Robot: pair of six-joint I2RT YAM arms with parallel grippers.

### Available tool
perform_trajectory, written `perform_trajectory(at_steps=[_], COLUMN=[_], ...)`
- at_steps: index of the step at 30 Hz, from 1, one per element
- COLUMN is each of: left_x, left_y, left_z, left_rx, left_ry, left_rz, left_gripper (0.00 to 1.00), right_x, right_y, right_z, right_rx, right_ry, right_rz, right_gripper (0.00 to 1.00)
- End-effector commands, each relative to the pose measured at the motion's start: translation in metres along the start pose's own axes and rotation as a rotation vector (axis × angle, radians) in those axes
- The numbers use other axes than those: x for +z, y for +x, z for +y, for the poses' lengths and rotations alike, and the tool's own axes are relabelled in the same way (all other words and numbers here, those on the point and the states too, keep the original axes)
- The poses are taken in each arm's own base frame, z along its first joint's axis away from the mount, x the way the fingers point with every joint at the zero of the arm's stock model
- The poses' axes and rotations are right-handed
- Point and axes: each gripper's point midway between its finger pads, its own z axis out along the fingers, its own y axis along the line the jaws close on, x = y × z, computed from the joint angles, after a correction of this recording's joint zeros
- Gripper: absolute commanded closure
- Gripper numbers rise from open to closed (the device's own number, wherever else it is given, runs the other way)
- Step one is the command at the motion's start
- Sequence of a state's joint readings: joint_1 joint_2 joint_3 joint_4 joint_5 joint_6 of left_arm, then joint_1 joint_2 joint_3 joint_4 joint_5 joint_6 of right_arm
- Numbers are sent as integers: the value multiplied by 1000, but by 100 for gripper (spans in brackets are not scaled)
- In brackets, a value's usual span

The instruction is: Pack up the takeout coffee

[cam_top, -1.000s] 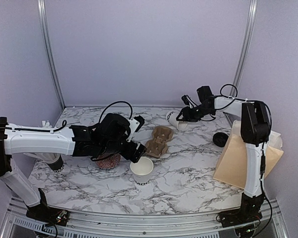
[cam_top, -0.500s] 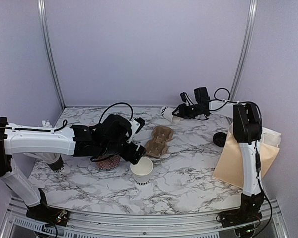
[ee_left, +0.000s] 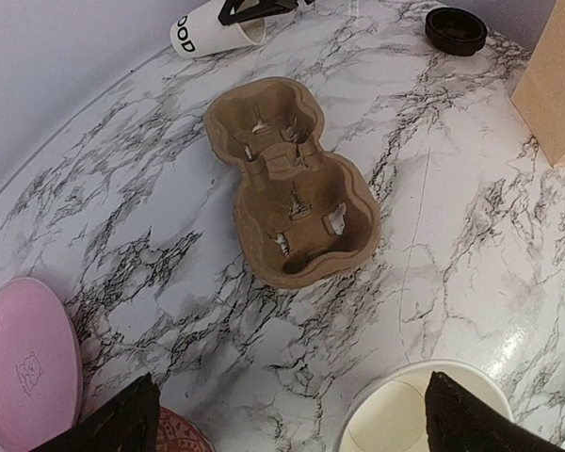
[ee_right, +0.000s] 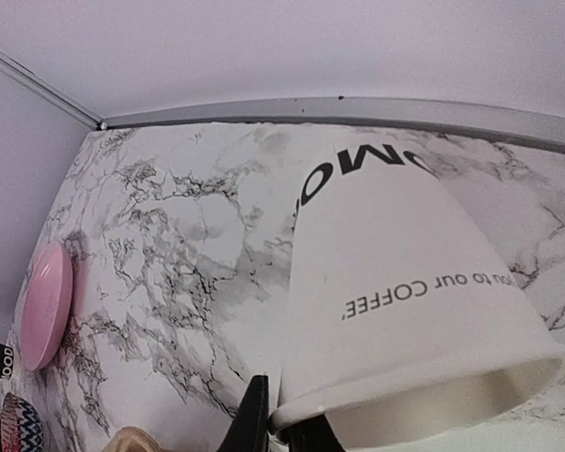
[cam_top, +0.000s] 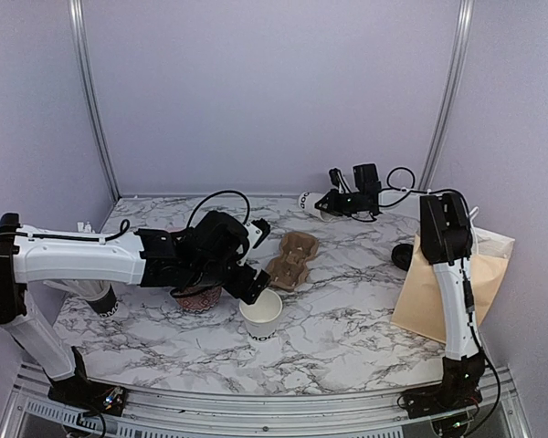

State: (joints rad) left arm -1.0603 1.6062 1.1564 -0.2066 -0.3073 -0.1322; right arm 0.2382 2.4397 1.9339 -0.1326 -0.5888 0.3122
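While ur right gripper [cam_top: 323, 205], nearly closed, pinches the rim of a lidless cup [cam_top: 308, 201] tipped sideways just right of frame centre, u're mid pick-up; next, prob. right it and carry it to the tray [cam_top: 292, 258].

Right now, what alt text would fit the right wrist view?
A white paper cup with black lettering fills the view, mouth toward the camera, its rim pinched in the right arm's jaws. Behind it lies a marble table with a pink plate at the left edge.
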Motion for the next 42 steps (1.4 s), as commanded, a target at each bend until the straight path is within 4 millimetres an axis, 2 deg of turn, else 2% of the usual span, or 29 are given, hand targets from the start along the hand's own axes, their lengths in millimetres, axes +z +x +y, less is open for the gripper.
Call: perform_trajectory(at_steps=[1, 4, 9, 12, 15, 23, 30, 42], left_x=[1, 1, 1, 1, 0, -2, 0, 2], left_y=[-3, -4, -3, 1, 4, 9, 10, 16], left_z=[-2, -4, -10, -12, -14, -16, -20, -24], left_rx=[3, 4, 12, 15, 18, 23, 29, 39], left_ry=[-12, -8, 1, 2, 3, 10, 15, 17], left_rz=[16, 16, 17, 20, 24, 29, 35, 48], left_gripper=[1, 1, 1, 1, 1, 1, 1, 1], right_x=[-9, -29, -72, -101, -122, -163, -166, -164], right_y=[-23, -25, -31, -24, -13, 19, 60, 90], right_z=[18, 33, 61, 75, 79, 67, 58, 49], right_rx=[-47, -108, -303, -413, -493, -692, -924, -1038], right_ry=[-38, -27, 16, 42, 81, 219, 367, 386], right_rz=[-60, -59, -6, 71, 164, 438, 688, 932], right_gripper=[93, 94, 96, 96, 96, 95, 97, 96])
